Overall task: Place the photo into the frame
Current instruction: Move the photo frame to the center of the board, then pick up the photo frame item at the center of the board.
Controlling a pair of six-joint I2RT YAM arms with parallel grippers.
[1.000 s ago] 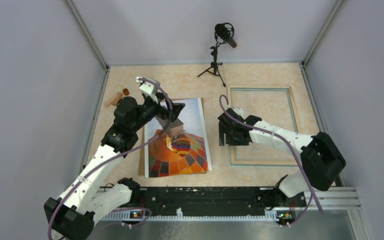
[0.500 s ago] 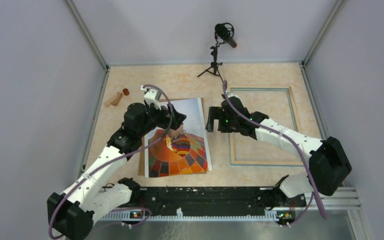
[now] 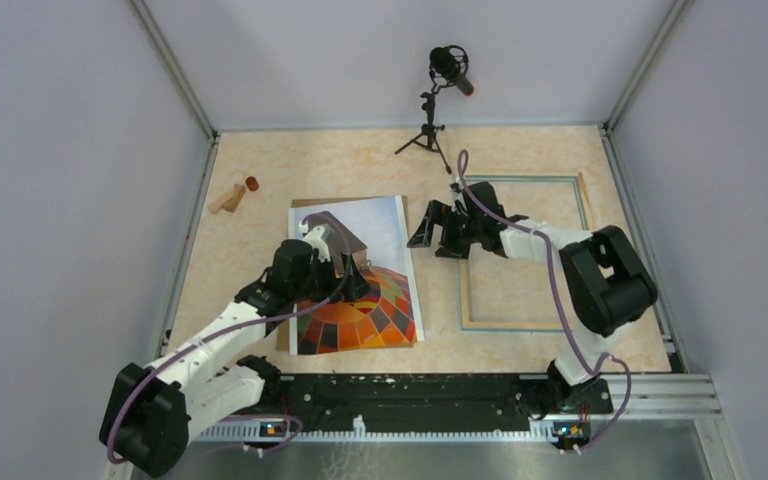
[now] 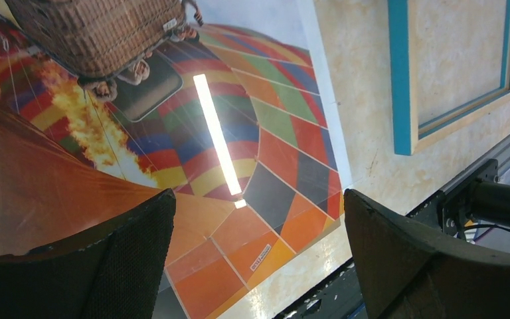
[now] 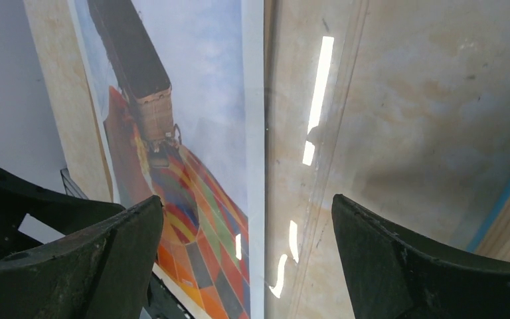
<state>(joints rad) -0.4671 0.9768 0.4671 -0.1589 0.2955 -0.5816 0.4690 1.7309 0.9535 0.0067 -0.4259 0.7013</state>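
The left claw, released and empty, hovers over the photo lying flat on the table beside the frame, the right claw equally released near its edge; a flat, glossy print may slip or crease when pinched.

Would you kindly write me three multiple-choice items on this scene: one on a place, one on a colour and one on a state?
1. The photo lies: A) left of the frame B) inside it C) right of it.
2. The frame's face is: A) red B) light blue C) black.
3. The left gripper is: A) shut on the photo B) shut on the frame C) open, holding nothing.

1 A: the top view shows a gap between them.
2 B: the left wrist view shows blue.
3 C: its jaws stand wide apart above the photo.
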